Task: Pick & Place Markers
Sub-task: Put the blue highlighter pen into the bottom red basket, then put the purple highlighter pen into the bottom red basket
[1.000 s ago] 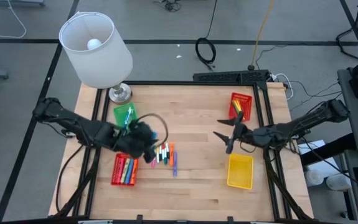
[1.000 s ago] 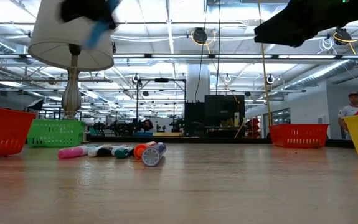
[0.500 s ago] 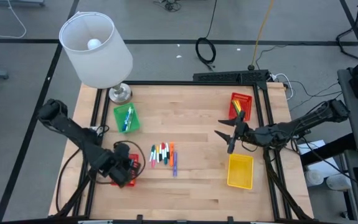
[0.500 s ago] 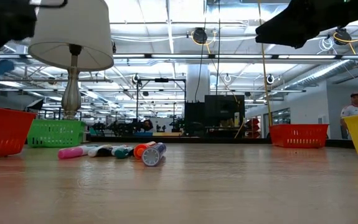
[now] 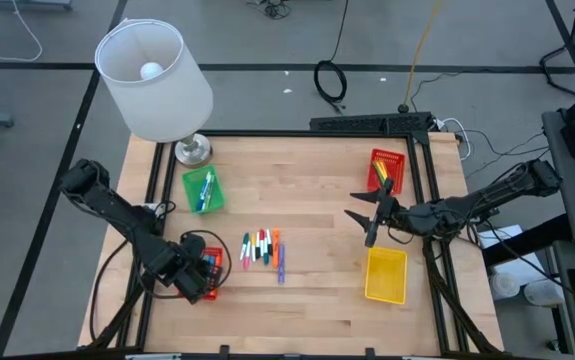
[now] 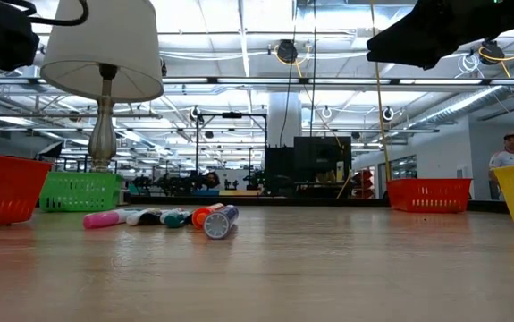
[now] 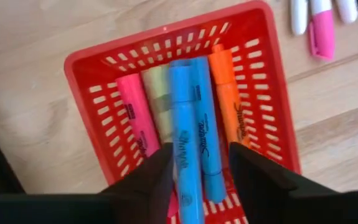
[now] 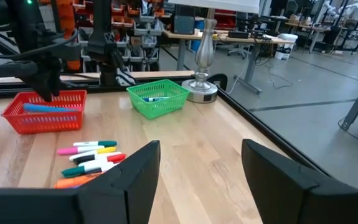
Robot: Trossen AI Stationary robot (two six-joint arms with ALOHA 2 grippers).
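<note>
Left wrist view: blue markers (image 7: 190, 134) in red basket (image 7: 104, 112).

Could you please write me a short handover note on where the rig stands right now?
Left gripper: open above the near-left red basket, a blue marker between its fingers, apparently being released.
Right gripper: open, empty, waiting mid-air between the far red basket and yellow basket.
Done: markers lie in both red baskets and the green basket.
Left: the loose markers at table centre.
</note>
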